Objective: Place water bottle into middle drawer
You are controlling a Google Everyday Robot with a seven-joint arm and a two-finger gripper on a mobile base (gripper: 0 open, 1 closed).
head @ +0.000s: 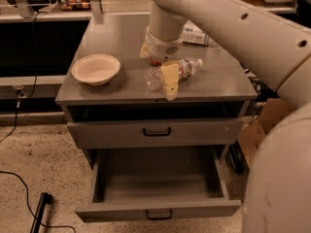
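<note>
The water bottle [181, 70] lies on its side on the cabinet top, cap pointing right. My gripper [158, 76] hangs over its left end, open. One cream finger [169, 81] is in front of the bottle and the other [144, 51] is behind it. The wrist hides most of the red can [154, 62]. The middle drawer [158, 210] is pulled out and nothing lies in it.
A cream bowl [96, 69] sits on the left of the cabinet top. A white-labelled bottle [197, 33] lies at the back right behind my arm. The upper drawer [155, 132] is closed. A cardboard box [250, 132] stands right of the cabinet.
</note>
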